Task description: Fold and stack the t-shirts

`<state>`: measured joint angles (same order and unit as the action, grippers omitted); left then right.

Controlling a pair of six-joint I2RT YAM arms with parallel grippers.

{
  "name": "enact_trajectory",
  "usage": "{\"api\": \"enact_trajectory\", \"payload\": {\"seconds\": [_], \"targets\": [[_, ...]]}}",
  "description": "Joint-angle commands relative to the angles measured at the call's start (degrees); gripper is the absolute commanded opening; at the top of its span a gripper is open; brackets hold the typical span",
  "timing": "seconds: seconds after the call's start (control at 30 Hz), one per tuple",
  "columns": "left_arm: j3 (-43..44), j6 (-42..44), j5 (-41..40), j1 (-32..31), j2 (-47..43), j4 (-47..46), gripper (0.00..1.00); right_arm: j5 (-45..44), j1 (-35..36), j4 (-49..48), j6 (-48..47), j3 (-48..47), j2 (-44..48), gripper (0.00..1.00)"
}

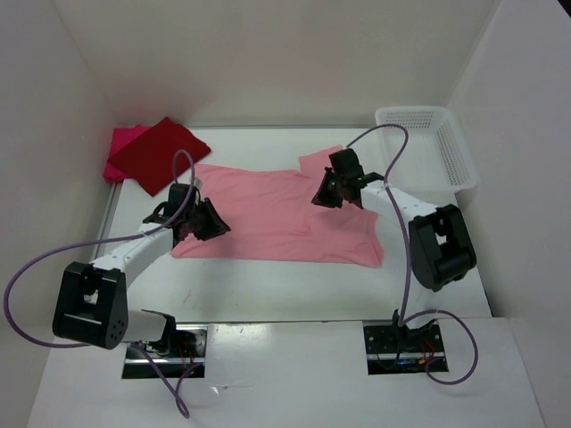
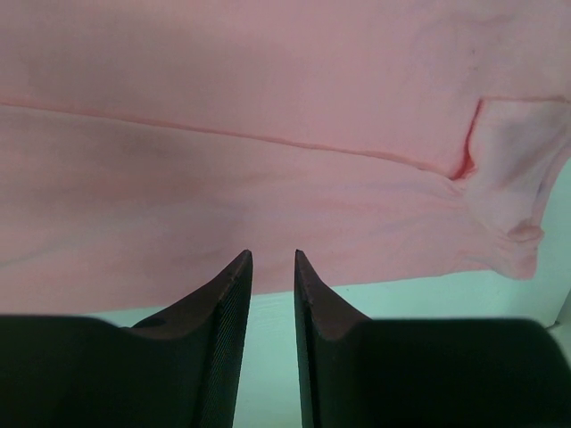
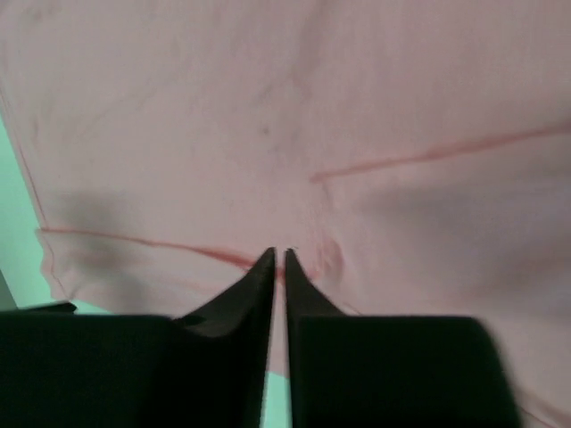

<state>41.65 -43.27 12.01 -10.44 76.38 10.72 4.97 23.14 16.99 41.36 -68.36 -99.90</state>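
The light salmon-pink shirt (image 1: 268,214) was partly folded on the table (image 1: 268,294), evidently as the item being folded. Off its far left corner, the folded dark red shirt (image 1: 156,156) was stacked on the magenta shirt (image 1: 120,143). The left gripper (image 2: 273,259) was held at its left edge, fingers slightly parted and empty. The right gripper (image 3: 279,255) was set at its right sleeve seam, fingers almost together; a pinch could not be confirmed.
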Motion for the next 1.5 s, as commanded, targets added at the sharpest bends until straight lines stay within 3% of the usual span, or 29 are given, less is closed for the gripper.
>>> {"api": "enact_trajectory", "payload": {"seconds": [0.0, 0.2, 0.33, 0.53, 0.7, 0.8, 0.97, 1.07, 1.23, 1.4, 1.47], "targets": [[3.17, 3.18, 0.91, -2.13, -0.27, 1.31, 0.33, 2.75, 1.38, 1.91, -1.64, 6.89, 6.64, 0.04], [2.65, 3.19, 1.09, -6.34, 3.77, 1.84, 0.33, 3.21, 11.22, -0.29, 1.17, 12.01, 6.74, 0.01], [1.51, 1.96, -0.06, -7.49, 5.62, 2.37, 0.33, 1.80, 15.88, -1.00, 1.88, 9.30, 1.91, 0.01], [3.70, 1.34, -0.59, -9.43, 10.71, 0.27, 0.33, 0.04, 17.02, -1.70, 1.88, 5.43, -4.25, 0.01], [3.70, -1.11, 4.42, -9.95, 17.04, 1.05, 0.33, -1.54, 19.13, -2.84, 2.41, 9.46, -5.75, 0.01], [3.09, -1.12, 0.48, -10.48, 17.05, 4.12, 0.34, -1.54, 20.63, -3.98, 3.72, 12.63, -5.75, 0.01], [-1.56, -0.59, 2.40, -10.48, 12.84, 9.40, 0.34, -0.49, 23.61, -3.99, 5.48, 17.19, -2.24, 0.01], [-2.71, -1.64, -2.68, -11.01, 6.08, 13.27, 0.34, 0.12, 24.41, -2.49, 5.48, 20.44, 1.70, 0.01], [-4.37, -5.50, -2.09, -11.53, -1.58, 17.05, 0.34, 0.65, 24.41, 1.54, 4.87, 24.93, 8.75, 0.03], [-5.45, -6.93, 0.13, -10.75, -6.32, 18.36, 0.33, 1.71, 24.41, 5.32, 2.15, 21.26, 11.30, 0.13], [2.35, -4.12, -3.56, -7.86, -6.86, 19.68, 0.33, 2.40, 23.89, 7.52, 1.61, 16.08, 12.35, 0.16]]}}
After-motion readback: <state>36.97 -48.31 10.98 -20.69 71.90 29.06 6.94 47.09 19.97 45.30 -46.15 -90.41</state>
